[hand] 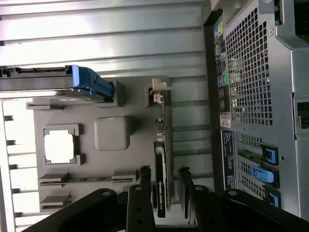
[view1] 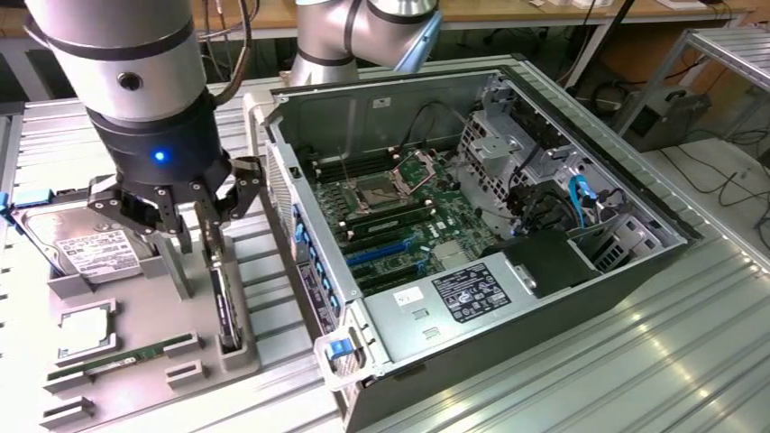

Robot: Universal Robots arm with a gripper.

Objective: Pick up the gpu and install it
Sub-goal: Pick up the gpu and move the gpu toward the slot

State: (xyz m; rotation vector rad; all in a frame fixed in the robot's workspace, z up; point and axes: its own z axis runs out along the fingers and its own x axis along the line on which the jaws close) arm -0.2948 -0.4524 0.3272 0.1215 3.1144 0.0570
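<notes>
On the grey parts tray (view1: pixel 135 299), at the exterior view's left beside the open PC case (view1: pixel 361 117), the gpu (view1: pixel 224 311) stands on its long edge in a slot. It sits apart from the hard drive (view1: pixel 85 248), the cpu (view1: pixel 85 327) and the green memory stick (view1: pixel 126 354). Gripper (view1: pixel 198 257) is down over the card. In the wrist view the gripper (hand: pixel 163 170) straddles the gpu (hand: pixel 160 183) with a finger on each flat face and a gap showing on both sides, so the jaws are spread and not clamped, nothing held. Silver bracket (hand: pixel 159 89) sits at the card's far end, away from the fingers. Card not lifted; the blue slots (view1: pixel 379 253) on the motherboard (view1: pixel 403 212) look unoccupied.

Handling, judged: a thin rigid board, light, with no flex to count on. It's likely fragile at the bottom connector edge and the soldered parts on the back. The faces are smooth, so it could slip or pivot if pinched off-centre. Best hold looks like the two flat faces near mid-length, up near the top edge, squeezing squarely and keeping clear of the bracket and contacts.
</notes>
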